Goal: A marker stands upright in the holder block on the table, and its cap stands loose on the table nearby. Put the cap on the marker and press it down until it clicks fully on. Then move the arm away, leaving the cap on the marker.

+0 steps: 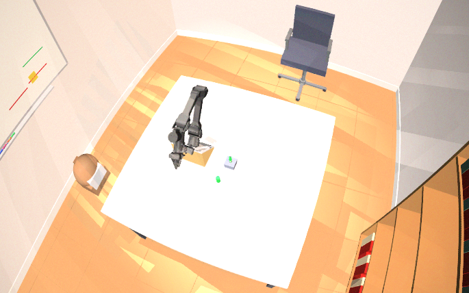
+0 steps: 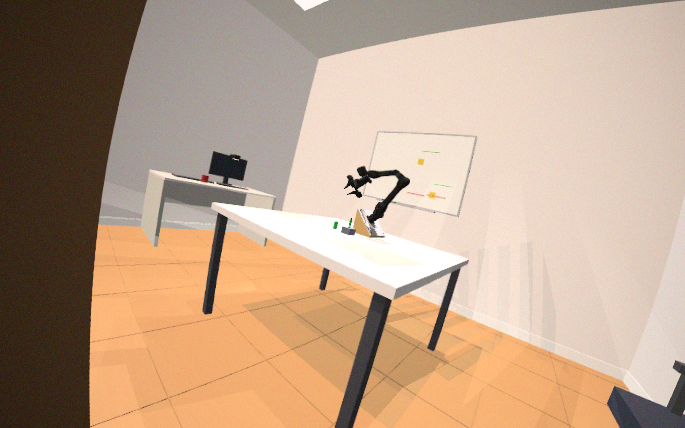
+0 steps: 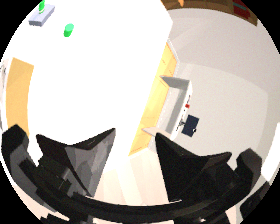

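The green marker (image 1: 230, 159) (image 2: 350, 221) (image 3: 42, 6) stands upright in the grey holder block (image 1: 230, 166) (image 2: 348, 231) (image 3: 40, 18). The green cap (image 1: 218, 179) (image 2: 335, 225) (image 3: 68, 30) stands on the white table a short way from the block, apart from the marker. My gripper (image 2: 349, 190) (image 3: 136, 131) is partly open, with nothing between its fingers. It hangs high above the table, off to the side of the cap and marker. The wrist view sees both from a distance, at its upper left; the marker's tip is cut off there.
A wooden wedge-shaped stand (image 1: 202, 158) (image 2: 360, 225) (image 3: 19, 95) is on the table beside the holder block, near the arm's base. An office chair (image 1: 305, 54) stands beyond the table. A desk with a monitor (image 2: 227, 165) (image 3: 190, 125) is farther off.
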